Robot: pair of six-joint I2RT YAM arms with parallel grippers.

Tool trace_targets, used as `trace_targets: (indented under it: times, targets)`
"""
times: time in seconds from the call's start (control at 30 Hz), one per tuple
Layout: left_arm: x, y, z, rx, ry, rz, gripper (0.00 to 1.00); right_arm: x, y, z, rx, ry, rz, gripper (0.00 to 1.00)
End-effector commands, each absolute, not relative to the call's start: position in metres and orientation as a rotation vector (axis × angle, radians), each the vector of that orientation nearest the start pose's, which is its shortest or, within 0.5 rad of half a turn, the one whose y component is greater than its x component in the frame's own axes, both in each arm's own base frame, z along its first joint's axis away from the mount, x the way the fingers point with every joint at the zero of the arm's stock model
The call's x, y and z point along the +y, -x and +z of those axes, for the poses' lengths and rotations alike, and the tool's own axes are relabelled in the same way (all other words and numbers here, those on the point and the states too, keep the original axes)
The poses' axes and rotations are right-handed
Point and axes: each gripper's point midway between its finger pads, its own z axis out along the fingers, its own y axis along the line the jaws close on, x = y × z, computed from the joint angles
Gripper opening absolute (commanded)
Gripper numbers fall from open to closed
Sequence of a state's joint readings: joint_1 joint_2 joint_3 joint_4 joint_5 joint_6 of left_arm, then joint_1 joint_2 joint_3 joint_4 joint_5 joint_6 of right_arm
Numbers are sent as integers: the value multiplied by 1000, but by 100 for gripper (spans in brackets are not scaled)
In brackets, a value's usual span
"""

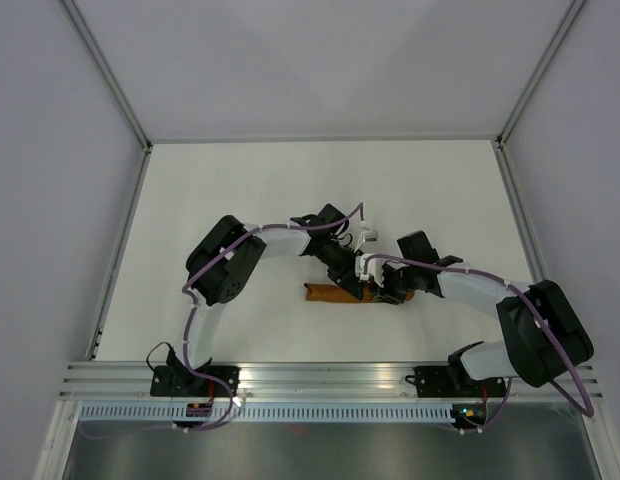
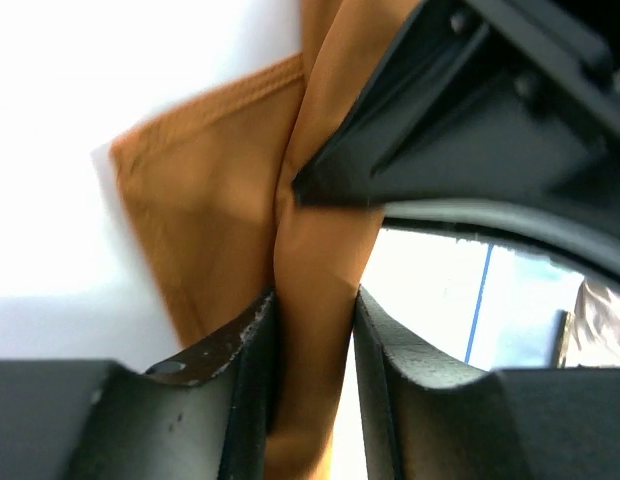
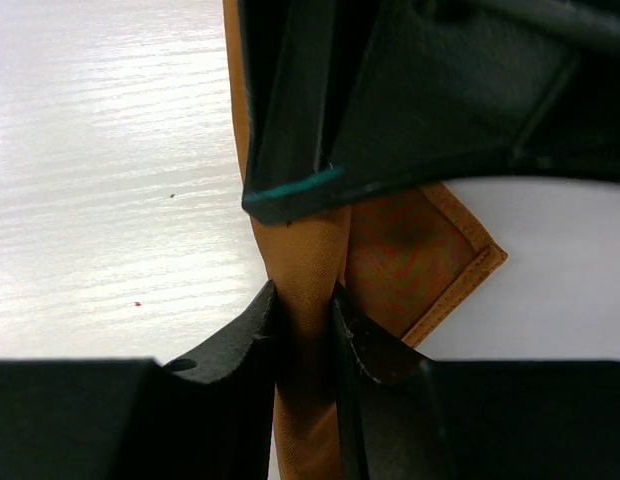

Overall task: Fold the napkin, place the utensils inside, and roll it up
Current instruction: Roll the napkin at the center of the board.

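The rust-orange napkin (image 1: 328, 293) lies as a narrow roll on the white table, partly covered by both grippers. My left gripper (image 1: 362, 287) is opening around the roll; in the left wrist view the cloth (image 2: 312, 250) is between its two fingers (image 2: 240, 350). My right gripper (image 1: 390, 292) is shut on the roll; the right wrist view shows the cloth (image 3: 305, 270) squeezed between its fingers (image 3: 252, 330), with a hemmed corner (image 3: 440, 265) sticking out to the right. The two grippers face each other, almost touching. The utensils are hidden.
The white table (image 1: 240, 190) is ringed by grey walls with metal frame posts (image 1: 115, 85) at the back corners. An aluminium rail (image 1: 320, 375) with both arm bases runs along the near edge.
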State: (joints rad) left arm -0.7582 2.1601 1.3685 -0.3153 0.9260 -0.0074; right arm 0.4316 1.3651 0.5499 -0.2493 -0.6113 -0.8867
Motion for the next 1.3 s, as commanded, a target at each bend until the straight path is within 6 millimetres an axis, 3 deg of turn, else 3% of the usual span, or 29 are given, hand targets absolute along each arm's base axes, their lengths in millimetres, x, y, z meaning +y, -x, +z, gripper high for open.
trace_targets:
  times: [0.0, 0.2, 0.23, 0.3, 0.33, 0.4, 0.47, 0.5, 0.53, 0.6, 0.73, 0.87, 1.0, 1.07, 1.13, 1.23, 1.27]
  targets:
    - [-383, -230, 38, 2419, -1142, -1414, 41, 165, -211, 7, 1890, 1687, 656, 16]
    - [-379, -252, 57, 2316, -1037, -1320, 42, 165, -215, 9, 1936, 1691, 772, 16]
    - [-370, -252, 48, 2331, -995, -1281, 42, 165, -216, 8, 1932, 1704, 783, 16]
    - [-372, -272, 75, 2177, -931, -1224, 43, 164, -215, 6, 1971, 1709, 839, 16]
    - [-362, -273, 67, 2184, -891, -1164, 43, 164, -215, 6, 1975, 1716, 853, 16]
    - [-361, -287, 96, 2041, -832, -1109, 46, 162, -216, 3, 2015, 1719, 897, 16]
    - [-348, -289, 94, 2001, -777, -1043, 49, 162, -216, -3, 2044, 1726, 935, 16]
    - [-350, -295, 123, 1872, -750, -1042, 51, 162, -218, 0, 2056, 1728, 947, 16]
    - [-338, -292, 114, 1873, -718, -1005, 53, 162, -219, -1, 2066, 1727, 964, 16]
    - [-331, -291, 134, 1762, -690, -985, 57, 162, -222, -3, 2100, 1722, 994, 16]
    - [-316, -287, 139, 1635, -693, -809, 66, 162, -229, -10, 2162, 1713, 1016, 16]
    - [-320, -282, 138, 1511, -864, -559, 71, 160, -231, -18, 2240, 1705, 1059, 16]
    - [-341, -271, 135, 1420, -1006, -399, 75, 162, -240, -20, 2275, 1691, 1066, 16]
    - [-350, -265, 119, 1411, -1112, -349, 76, 161, -240, -23, 2300, 1685, 1079, 16]
    - [-367, -254, 112, 1380, -1199, -348, 85, 161, -242, -26, 2312, 1684, 1078, 16]
    - [-381, -243, 87, 1349, -1352, -290, 86, 161, -243, -29, 2326, 1685, 1079, 16]
    - [-383, -242, 74, 1335, -1408, -256, 99, 160, -244, -30, 2330, 1683, 1078, 16]
